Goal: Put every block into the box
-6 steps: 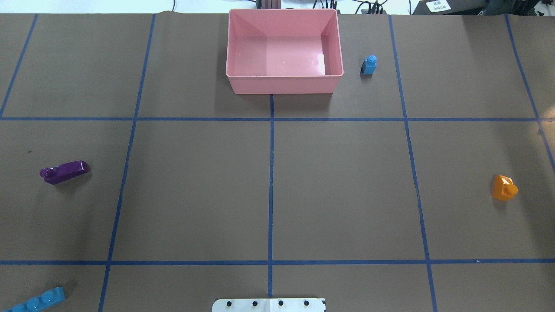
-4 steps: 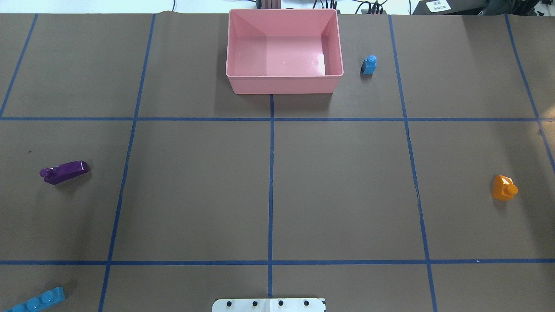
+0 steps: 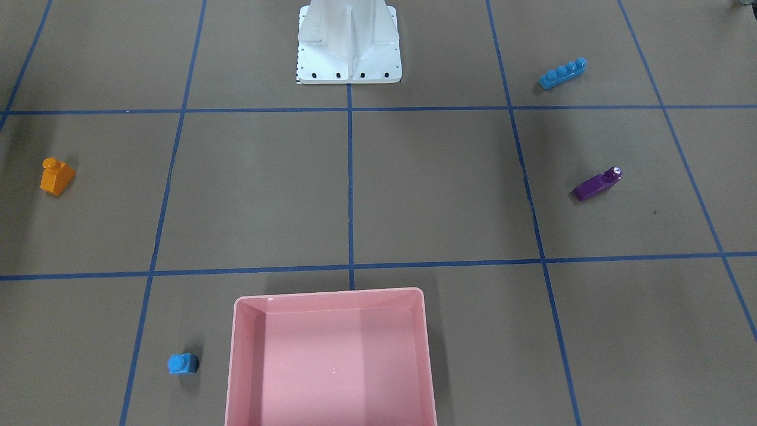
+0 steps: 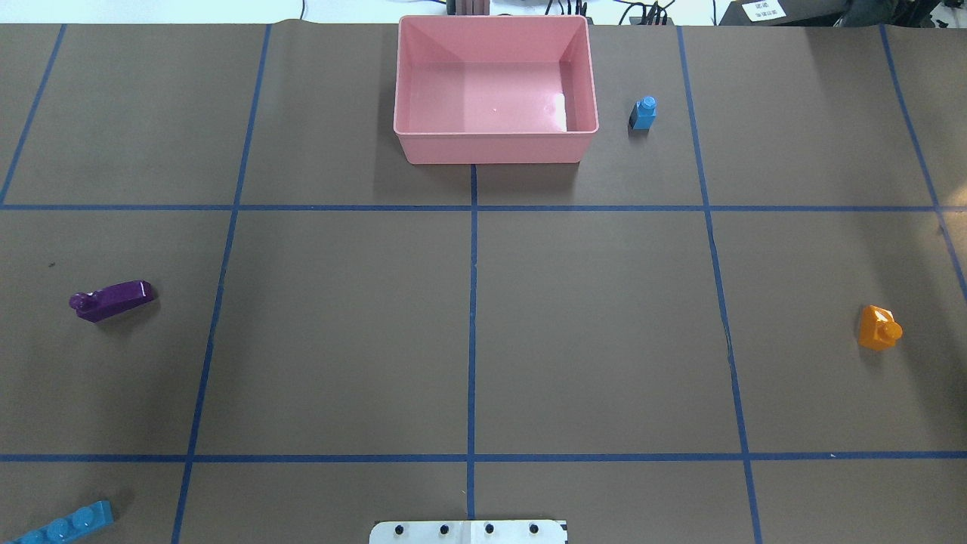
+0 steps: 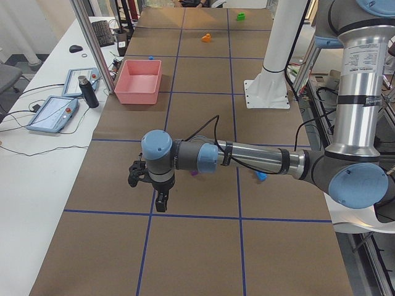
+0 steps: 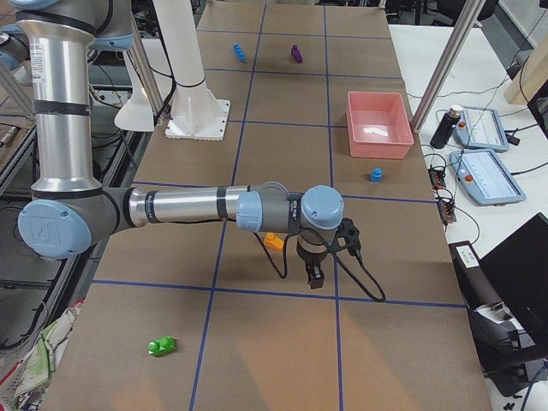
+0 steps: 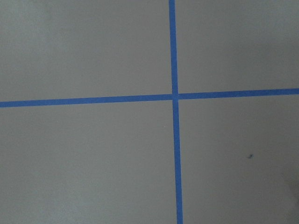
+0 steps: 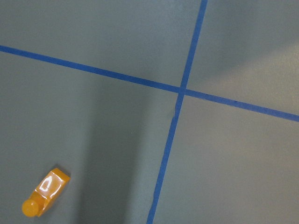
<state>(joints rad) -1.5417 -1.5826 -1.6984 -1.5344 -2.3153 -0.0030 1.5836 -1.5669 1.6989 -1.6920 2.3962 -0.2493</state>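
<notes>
1. Pink box [image 4: 495, 147] empty, far edge, centre. Outside it: small blue cube [image 4: 643, 113] near its R wall, orange block [image 4: 878, 328] far R, purple block [image 4: 113, 299] and long blue block [image 4: 68, 523] far L, green block [image 6: 161, 346] further R.
2. Hanging high over table [image 4: 604, 340]: L gripper [image 5: 162, 201], R gripper [image 6: 314, 274]. Side cams only, so spread or pressed together: cannot tell.
3. Prob. first pick, orange w/ R arm: centre over body, pinch flat sides, avoid slope and stud.
4. No change vs earlier overhead: same spots for blocks, box.
</notes>
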